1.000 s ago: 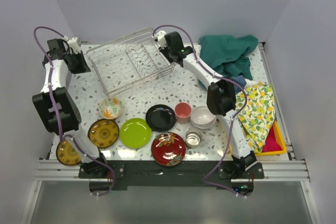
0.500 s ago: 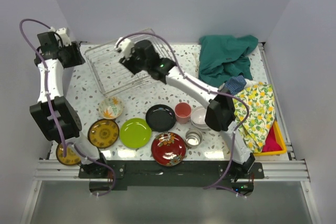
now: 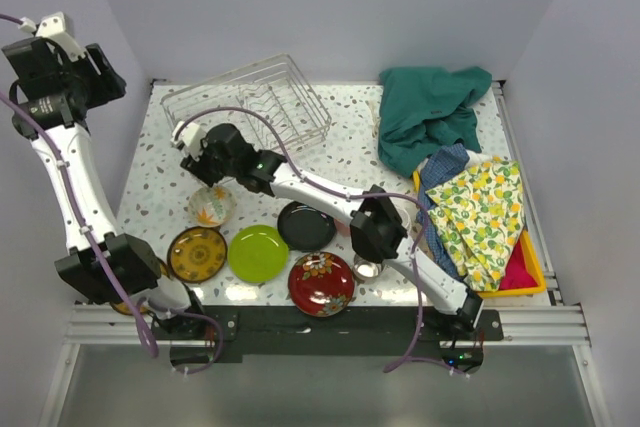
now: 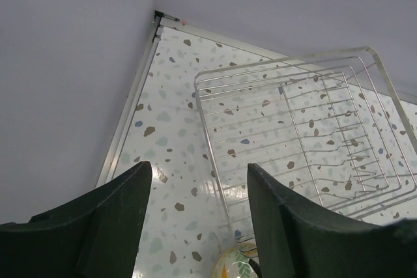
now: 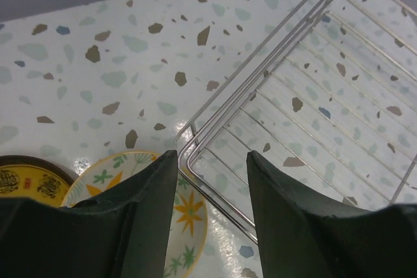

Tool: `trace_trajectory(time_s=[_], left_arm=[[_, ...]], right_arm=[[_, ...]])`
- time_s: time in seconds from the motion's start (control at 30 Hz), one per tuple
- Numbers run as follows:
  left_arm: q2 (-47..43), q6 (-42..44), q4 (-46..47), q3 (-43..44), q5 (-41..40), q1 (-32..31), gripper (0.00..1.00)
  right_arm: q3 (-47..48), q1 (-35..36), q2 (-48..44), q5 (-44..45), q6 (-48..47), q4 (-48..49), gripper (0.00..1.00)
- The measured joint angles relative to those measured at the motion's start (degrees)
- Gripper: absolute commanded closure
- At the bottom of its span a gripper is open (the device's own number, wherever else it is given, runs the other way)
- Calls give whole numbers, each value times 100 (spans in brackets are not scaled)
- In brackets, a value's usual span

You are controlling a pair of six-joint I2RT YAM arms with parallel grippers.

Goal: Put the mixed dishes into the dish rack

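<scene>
Dish rack point(image 3: 250, 102) sits empty at surface point(image 3: 160, 172) far-left, dishes point(image 3: 257, 252) near front; R fingers point(image 5: 130, 226) half-open, empty, above floral bowl point(image 5: 189, 218) by rack corner, so reach in, pinch the rack's corner wire; L fingers point(image 4: 111, 226) open, empty.

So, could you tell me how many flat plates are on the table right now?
5, 4 of them in a cluster near the front edge: brown-gold plate, lime-green plate beside it, black plate behind, red floral plate nearest. The left arm mostly hides the other, also brown-gold.
</scene>
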Motion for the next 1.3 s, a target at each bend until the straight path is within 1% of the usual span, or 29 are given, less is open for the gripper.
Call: trace_trajectory(time_s=[0.13,0.27,0.3,0.37,0.4,0.47,0.5,0.6,0.67,0.73,0.87,1.1,1.3], left_arm=[[-79,9,-247,61,197,157,35],[-164,24,-297,-216,332,177,35],[-179,24,-313,-291,363,179,35],[-201,17,-334,-385,409,179,36],[-210,11,-345,-428,431,179,36],[-232,-7,-341,-483,468,179,36],[-254,-13,-341,-522,490,179,36],[-350,-98,-317,-656,549,179,36],[-426,-133,-284,-765,575,179,36],[-490,-160,-262,-866,588,179,36],[-577,-234,-201,-1038,627,179,36],[-654,-282,-61,-1233,713,179,36],[-745,-306,140,-1670,870,179,37]], right_arm=[[168,72,367,90,20,7,53],[243,168,452,94,-7,4,58],[247,184,452,94,-20,4,63],[251,205,452,90,-63,9,68],[251,210,452,85,-81,2,73],[236,214,452,66,-125,-26,76],[208,205,448,52,-157,-7,80],[-122,146,289,-33,-262,199,84],[-254,94,188,-111,-304,184,92],[-313,59,136,-221,-352,151,96],[-553,26,-22,-354,-496,144,99],[-1137,-46,-481,-382,-636,-61,100],[-1296,-127,-623,-369,-732,-181,100]])
